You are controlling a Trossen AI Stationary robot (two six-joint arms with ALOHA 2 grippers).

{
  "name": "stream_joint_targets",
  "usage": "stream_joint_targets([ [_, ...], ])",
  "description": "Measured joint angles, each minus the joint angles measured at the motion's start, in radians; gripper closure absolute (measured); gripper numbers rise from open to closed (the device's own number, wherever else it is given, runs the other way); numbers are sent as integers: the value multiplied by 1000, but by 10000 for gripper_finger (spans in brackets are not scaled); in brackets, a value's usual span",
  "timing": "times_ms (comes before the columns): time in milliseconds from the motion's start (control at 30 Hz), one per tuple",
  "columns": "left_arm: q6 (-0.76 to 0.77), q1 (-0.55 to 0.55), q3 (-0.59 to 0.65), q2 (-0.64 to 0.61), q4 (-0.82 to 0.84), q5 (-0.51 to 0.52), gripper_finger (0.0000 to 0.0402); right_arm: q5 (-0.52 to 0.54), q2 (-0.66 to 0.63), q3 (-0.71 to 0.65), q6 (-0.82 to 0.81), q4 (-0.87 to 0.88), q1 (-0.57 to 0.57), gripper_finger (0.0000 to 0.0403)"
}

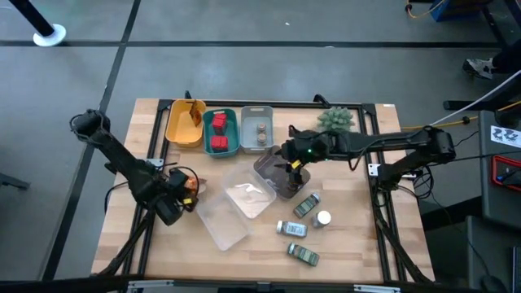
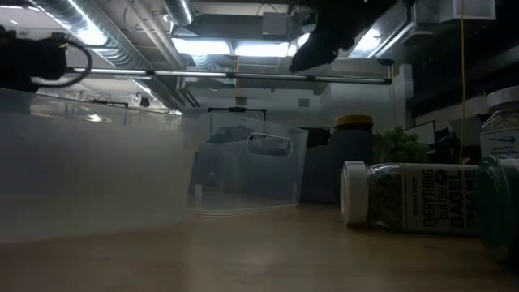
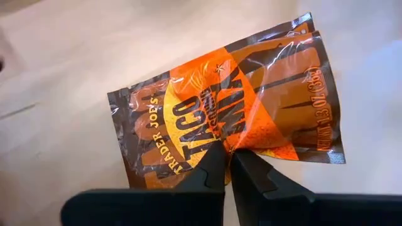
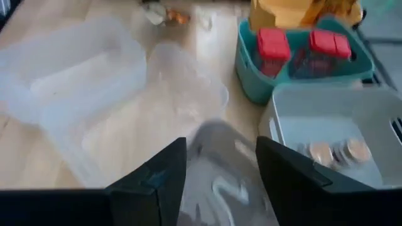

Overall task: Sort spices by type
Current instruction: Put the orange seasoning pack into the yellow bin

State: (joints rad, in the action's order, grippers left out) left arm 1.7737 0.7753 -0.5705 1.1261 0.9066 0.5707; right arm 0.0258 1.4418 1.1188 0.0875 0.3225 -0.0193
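My left gripper (image 1: 179, 195) (image 3: 227, 149) is at the table's left side, shut on a crinkly orange foil packet (image 3: 232, 107) (image 1: 188, 181). My right gripper (image 1: 293, 168) (image 4: 221, 150) hangs open over a dark see-through bin (image 1: 270, 169) at the table's middle, touching nothing; in the low view it (image 2: 320, 45) is high up. Another orange packet (image 1: 194, 114) sits in the yellow bin (image 1: 175, 130), red cubes (image 4: 273, 44) in the teal bin (image 1: 220, 150), and brown jars (image 4: 339, 152) in the grey bin (image 1: 259, 110). Green-labelled jars (image 1: 307, 205) (image 1: 293, 229) (image 1: 303, 255) lie on their sides on the table. A yellow-lidded jar (image 2: 354, 150) stands upright. My left gripper pinches the orange packet between its two fingertips (image 3: 210, 164) at the middle of one long edge (image 3: 233, 143). The fingers lie across that edge, and the rest of the packet spreads out beyond them. Whether the packet is clear of the table, I cannot tell.
Two clear trays (image 1: 251, 197) (image 1: 220, 226) lie between the arms at the table's middle. A white-capped bottle (image 1: 323, 218) sits among the jars. A spiky green plant (image 1: 338, 120) stands at the far edge. Bare wood (image 1: 358, 236) shows at the near right.
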Motion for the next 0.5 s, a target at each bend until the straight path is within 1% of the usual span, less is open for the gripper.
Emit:
stream_joint_targets([
  [133,-5,0,0,-93,-9,97,401,-7,17,-59,0,-153,0,210],
  [267,-32,0,-2,-184,-35,241,401,-43,46,-74,0,-256,0,210],
  [333,-86,-3,-2,-226,-69,310,401,-58,65,-75,-4,-306,0,210],
  [367,-117,-4,-3,-242,-101,347,401,-78,78,-75,-8,-360,0,210],
  [500,-317,-11,-3,-286,-254,464,401,-163,152,-74,-35,-556,-1,210],
])
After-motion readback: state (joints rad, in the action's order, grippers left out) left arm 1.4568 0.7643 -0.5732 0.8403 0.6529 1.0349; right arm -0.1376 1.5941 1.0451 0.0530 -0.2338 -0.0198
